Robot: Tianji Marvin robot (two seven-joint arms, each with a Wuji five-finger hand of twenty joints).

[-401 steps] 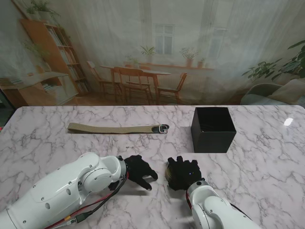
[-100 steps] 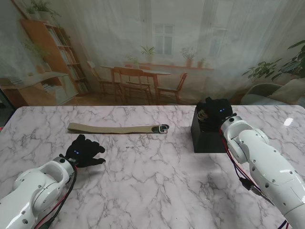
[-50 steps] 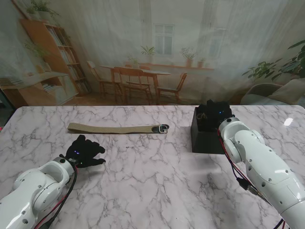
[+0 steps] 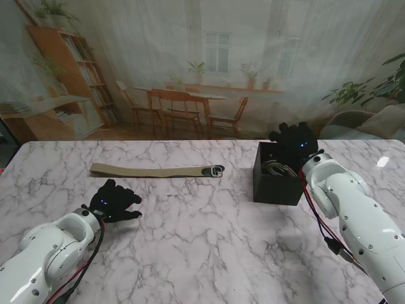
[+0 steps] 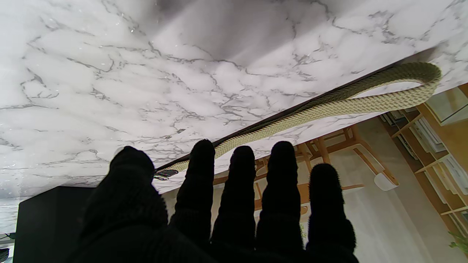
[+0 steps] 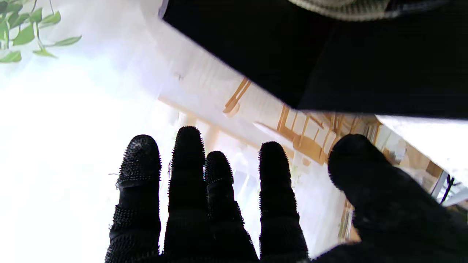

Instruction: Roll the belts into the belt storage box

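Your right hand (image 4: 294, 140) hovers over the far rim of the black belt storage box (image 4: 273, 183), fingers spread and holding nothing. A rolled belt (image 4: 280, 168) appears to sit inside the box, though the view is dim. Your left hand (image 4: 114, 201) hovers splayed and empty above the marble table (image 4: 209, 240). The second belt (image 4: 155, 170) lies flat, well apart from both hands.

The belt (image 4: 155, 170) is tan and woven. The box (image 4: 273, 185) is black. The table (image 4: 209, 234) is white marble with grey lines.
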